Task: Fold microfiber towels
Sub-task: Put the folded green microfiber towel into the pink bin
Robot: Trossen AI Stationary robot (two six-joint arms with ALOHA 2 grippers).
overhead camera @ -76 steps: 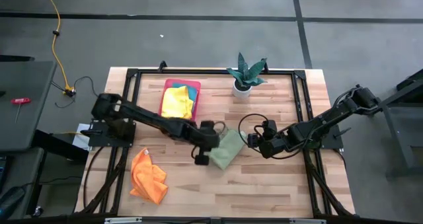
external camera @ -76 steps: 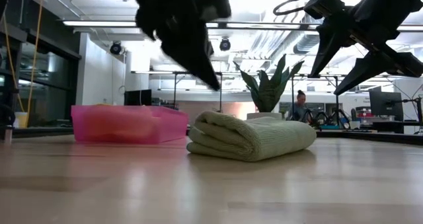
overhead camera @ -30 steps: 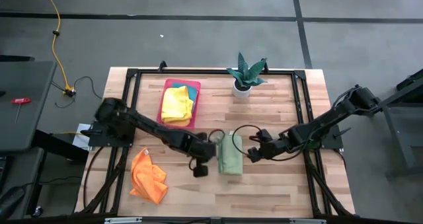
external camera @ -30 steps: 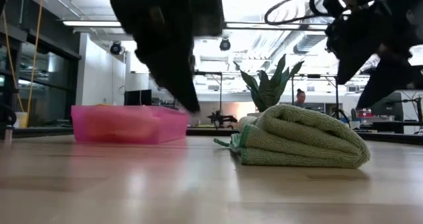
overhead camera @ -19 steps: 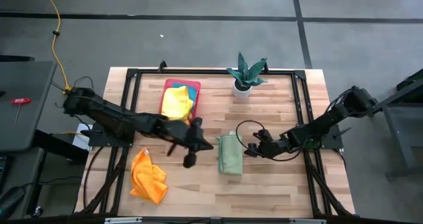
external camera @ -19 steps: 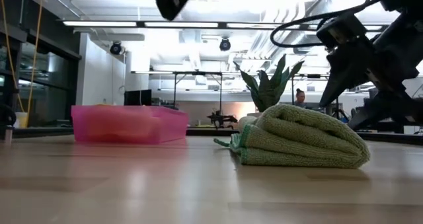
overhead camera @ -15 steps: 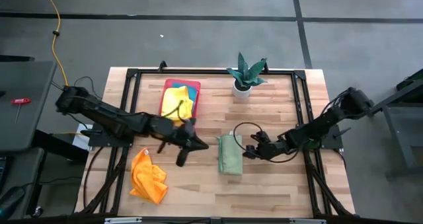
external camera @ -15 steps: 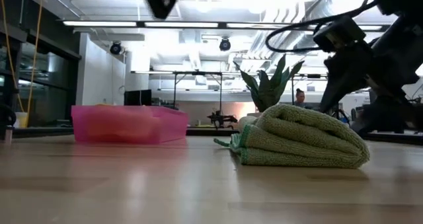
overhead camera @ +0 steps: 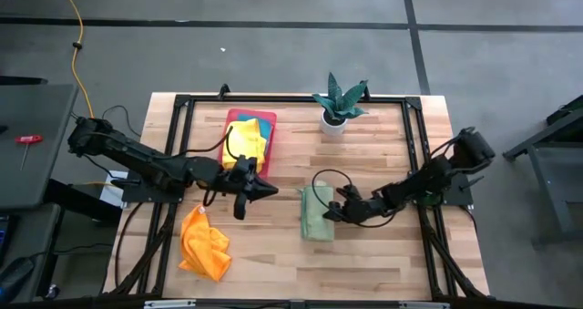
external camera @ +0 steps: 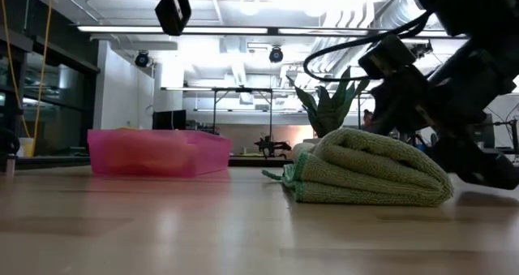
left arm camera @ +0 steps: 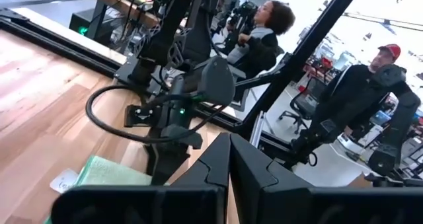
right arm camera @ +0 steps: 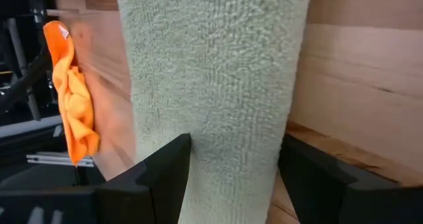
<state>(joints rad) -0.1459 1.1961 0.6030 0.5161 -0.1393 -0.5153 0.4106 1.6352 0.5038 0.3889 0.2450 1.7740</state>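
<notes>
- Wooden planks make up the table (overhead camera: 364, 154), which fills the middle of the high view on a grey floor.
- Just below centre in that view lies the light green towel (overhead camera: 316, 214), folded into a narrow bundle; in the low view it sits right of centre as a rounded stack of layers (external camera: 369, 178).
- Touching its right edge is the right pincer (overhead camera: 333, 211), its fingers (right arm camera: 158, 178) partly open with the towel between them, one on each side of the bundle.
- At the lower left of the high view the orange towel (overhead camera: 204, 242) lies crumpled, well apart from the green one.
- Up and left of centre, a pink tray (overhead camera: 271, 119) holds a yellow towel (overhead camera: 246, 146) with a strip of teal towel (overhead camera: 260, 125) showing beside it.
- Between the tray and the orange towel, left of the green bundle, is the left pincer (overhead camera: 270, 190), fingers (left arm camera: 225, 164) pressed together on nothing, raised clear of the table.
- Near the upper edge of the table stands a potted plant (overhead camera: 339, 102).
- Beyond the table, the left wrist view shows two people (left arm camera: 261, 39).
</notes>
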